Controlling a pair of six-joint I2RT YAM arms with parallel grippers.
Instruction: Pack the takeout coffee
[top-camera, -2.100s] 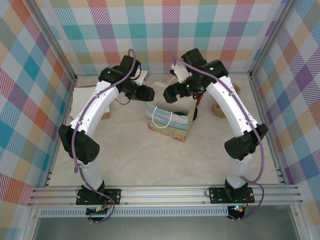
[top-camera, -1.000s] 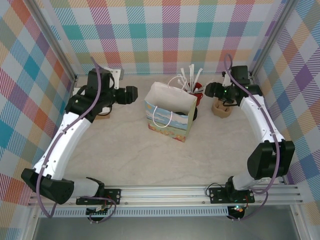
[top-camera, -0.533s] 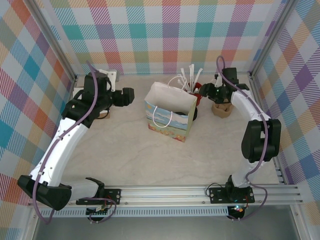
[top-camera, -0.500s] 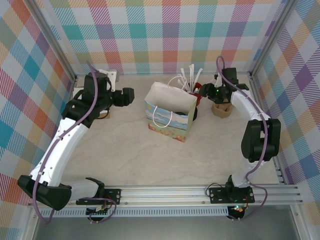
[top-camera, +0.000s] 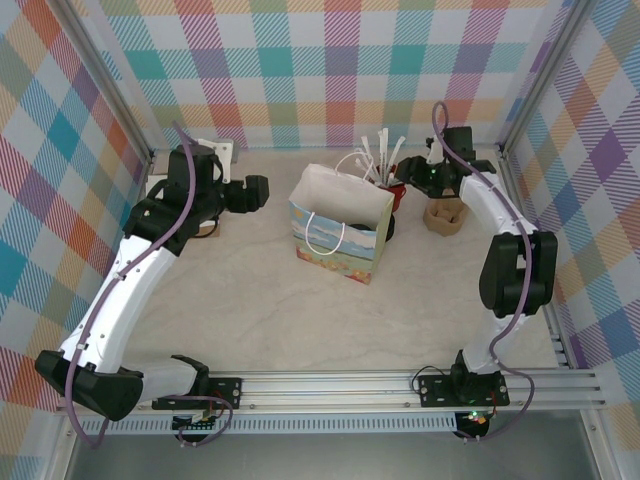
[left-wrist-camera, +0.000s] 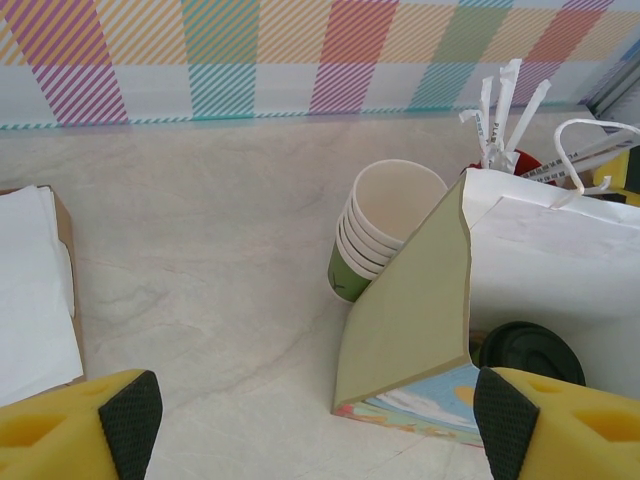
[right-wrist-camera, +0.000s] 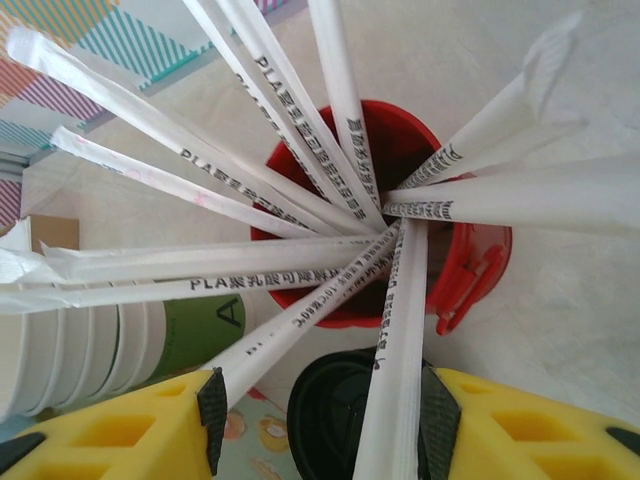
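The takeout coffee is inside the gift bag. The pastel gift bag (top-camera: 335, 238) stands open mid-table, its white inside showing a dark lid from above. My left gripper (top-camera: 262, 192) hovers left of the bag, open and empty. In the left wrist view its yellow fingers (left-wrist-camera: 80, 430) frame bare table beside the bag (left-wrist-camera: 420, 300). My right gripper (top-camera: 405, 182) is over the red cup (right-wrist-camera: 470, 260) of wrapped straws (right-wrist-camera: 300, 190). Its jaws stand apart (right-wrist-camera: 325, 420) with two straws running between the pads and a black lid (right-wrist-camera: 345, 410) below.
A stack of lidless green cups (left-wrist-camera: 385, 235) stands behind the bag, beside the red cup (top-camera: 392, 192). Black lids (top-camera: 388, 228) lie right of the bag. A brown cardboard holder (top-camera: 443, 215) sits at the far right. White napkins (left-wrist-camera: 30, 300) lie at the far left.
My right gripper has swung right from over the bag to above the straw cup, and its jaws have narrowed. The left arm has moved up and to the left.
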